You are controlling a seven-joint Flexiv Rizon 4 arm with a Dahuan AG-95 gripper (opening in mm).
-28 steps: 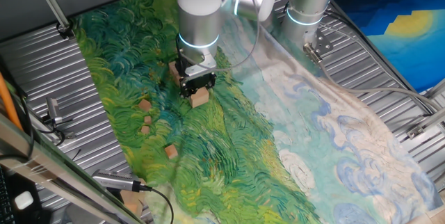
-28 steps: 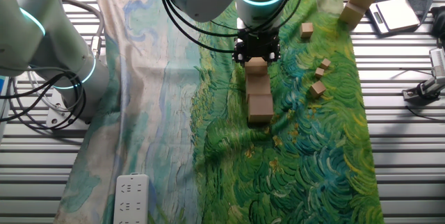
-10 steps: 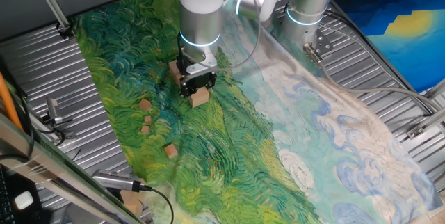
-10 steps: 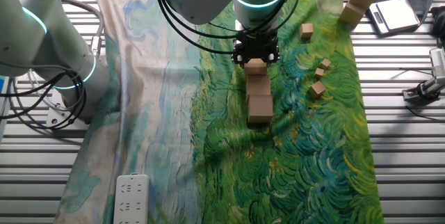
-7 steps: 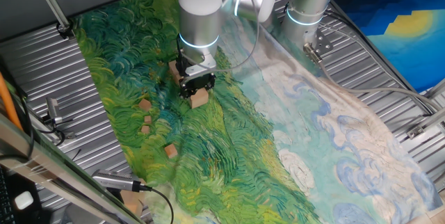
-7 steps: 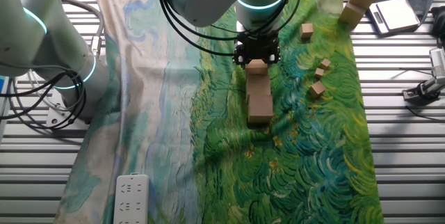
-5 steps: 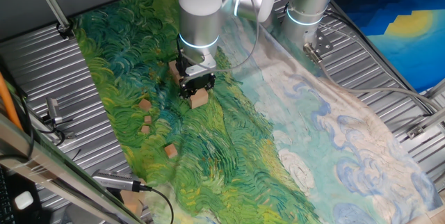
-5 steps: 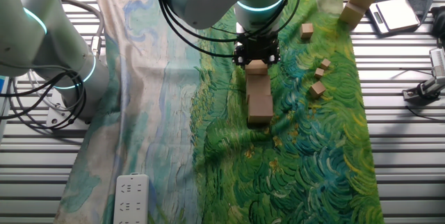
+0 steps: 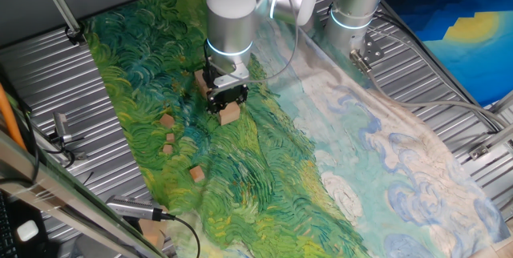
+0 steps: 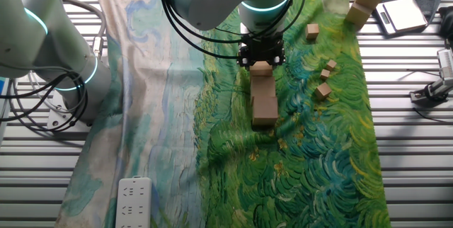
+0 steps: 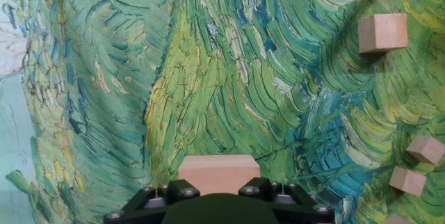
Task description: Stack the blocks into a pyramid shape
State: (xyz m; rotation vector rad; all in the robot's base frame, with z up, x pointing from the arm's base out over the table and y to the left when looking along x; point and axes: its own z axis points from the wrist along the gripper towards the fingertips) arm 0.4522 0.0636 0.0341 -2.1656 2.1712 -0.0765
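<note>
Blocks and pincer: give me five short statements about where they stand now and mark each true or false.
1. The pincer grips a block. True.
2. The held block sits over a row of larger blocks. True.
3. The cloth under the blocks is plain white. False: it is a painted print in greens and pale blue.
4. Several small blocks lie loose on the cloth beside the row. True.
5. All blocks are on the cloth. False: two blocks stand at the far corner, at the cloth's edge.
</note>
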